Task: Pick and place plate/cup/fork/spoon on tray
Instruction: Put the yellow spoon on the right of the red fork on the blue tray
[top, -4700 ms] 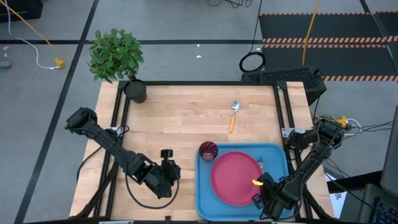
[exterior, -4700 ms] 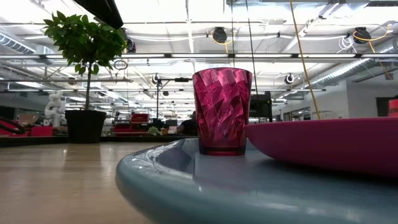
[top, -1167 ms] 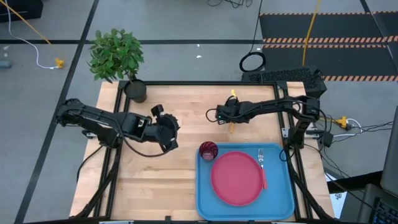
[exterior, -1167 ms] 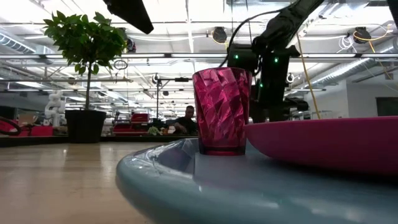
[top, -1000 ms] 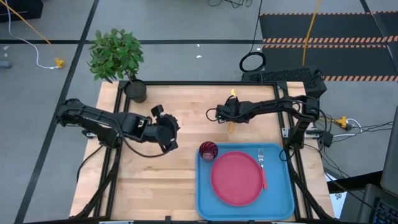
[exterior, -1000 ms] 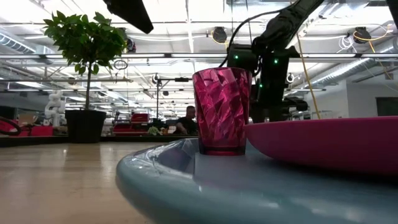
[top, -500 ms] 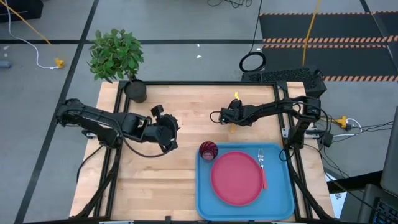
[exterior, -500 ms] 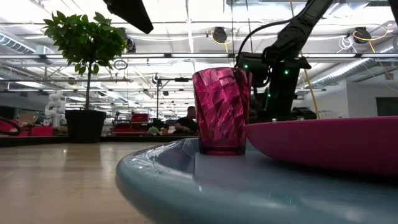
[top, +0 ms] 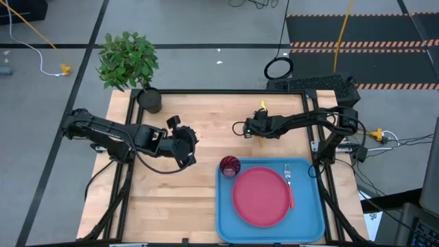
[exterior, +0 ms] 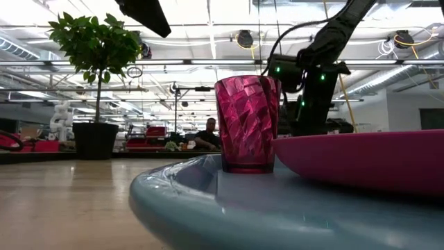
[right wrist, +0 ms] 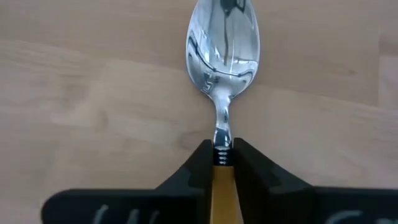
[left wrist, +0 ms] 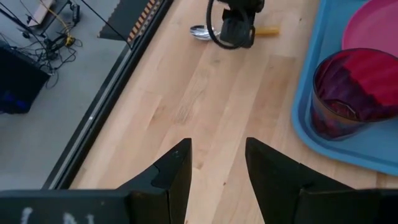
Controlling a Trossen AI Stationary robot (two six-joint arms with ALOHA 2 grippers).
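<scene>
The right gripper point(right wrist: 221, 163) is closed on the spoon point(right wrist: 222, 46), pinching the top of its orange handle just below the metal neck. The spoon sits over the far centre-right of the wooden table point(top: 199, 120), well clear of the tray point(top: 226, 223).

Risk assessment:
- The grip is on a slim, smooth handle near one end. The polished bowl extends past the fingers, so the spoon could pivot or slip during transfer.
- The tray holds the plate point(top: 260, 195), the cup point(top: 230, 165) at its far-left corner, and the fork point(top: 289, 180) right of the plate. Free floor is narrow; a release onto the plate rim could let the spoon slide.
- A low approach could clip the cup, which is light, faceted and tall for its base, and tip it.

Materials: the tray is glossy light-blue plastic with rounded corners and a raised rim. The plate is flat, round, pinkish-red plastic. The cup is translucent dark red.

The left gripper point(left wrist: 217, 163) hovers left of the tray, fingers apart, holding nothing.
</scene>
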